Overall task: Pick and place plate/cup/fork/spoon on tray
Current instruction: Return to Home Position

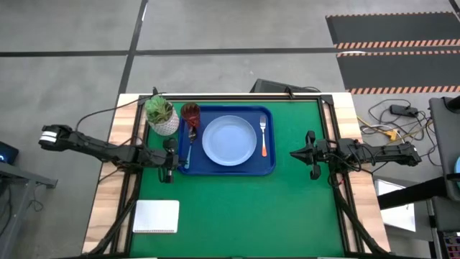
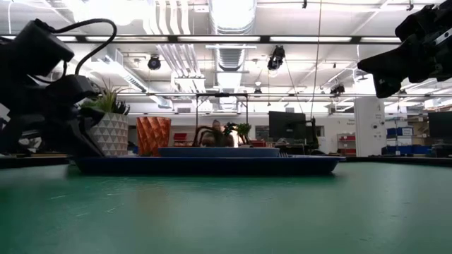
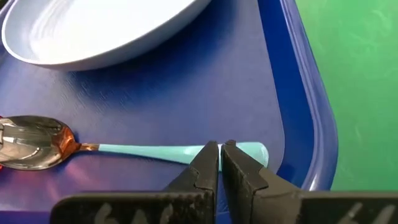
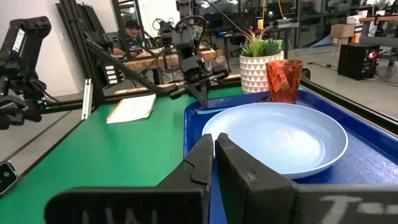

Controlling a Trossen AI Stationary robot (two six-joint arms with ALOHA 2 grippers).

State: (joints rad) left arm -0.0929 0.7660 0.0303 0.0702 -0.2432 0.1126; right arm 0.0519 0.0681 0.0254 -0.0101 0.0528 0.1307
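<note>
Left hand (image 3: pixel 220 147) clenched, empty, spoon (image 3: pixel 143 150) handle just beyond its tips on the tray (image 3: pixel 249 74); right hand (image 4: pixel 213 142) clenched, plate (image 4: pixel 280 140) ahead

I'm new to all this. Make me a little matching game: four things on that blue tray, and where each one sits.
1 plate
2 cup
3 fork
4 spoon

A on the plate's right-arm side
B tray centre
C corner by the potted plant
D handle end by the left gripper

Pairs: 1-B, 2-C, 3-A, 4-D
</note>
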